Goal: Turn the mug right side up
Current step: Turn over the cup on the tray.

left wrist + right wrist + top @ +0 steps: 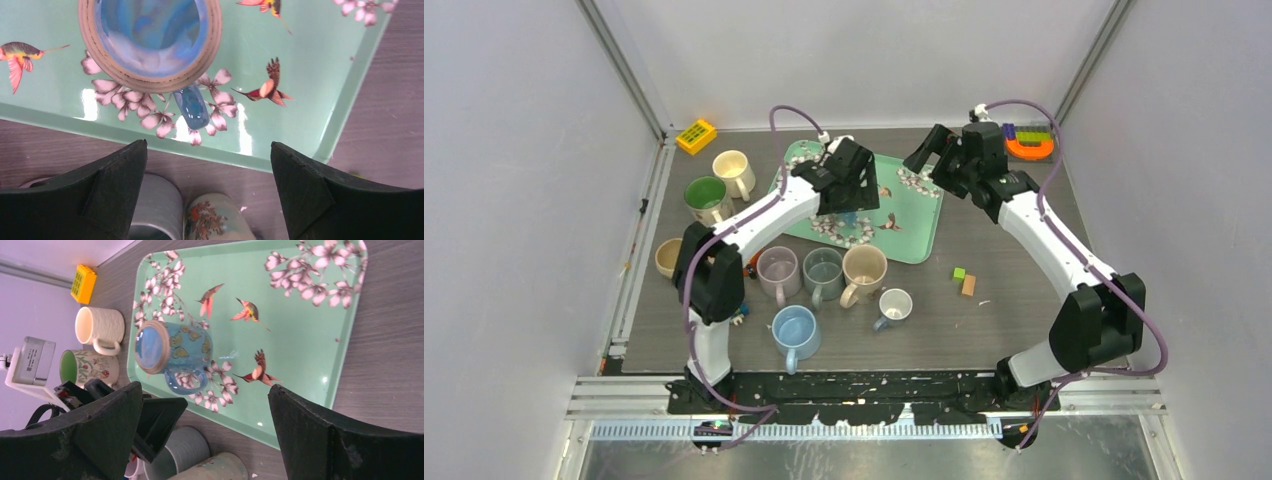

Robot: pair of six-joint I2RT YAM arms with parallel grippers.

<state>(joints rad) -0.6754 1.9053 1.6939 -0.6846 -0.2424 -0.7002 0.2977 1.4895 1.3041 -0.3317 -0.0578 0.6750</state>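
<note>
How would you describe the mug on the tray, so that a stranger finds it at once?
Find the mint-green tray with hummingbirds and pink blossoms at the far middle of the table. One mug sits on it, near the tray's near edge. It is blue with butterflies on its side, and it alone is on the tray; the other mugs stand on bare table.

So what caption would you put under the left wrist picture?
Open left hand hovers above a blue mug on a green hummingbird tray, handle pointing toward the hand.
</note>
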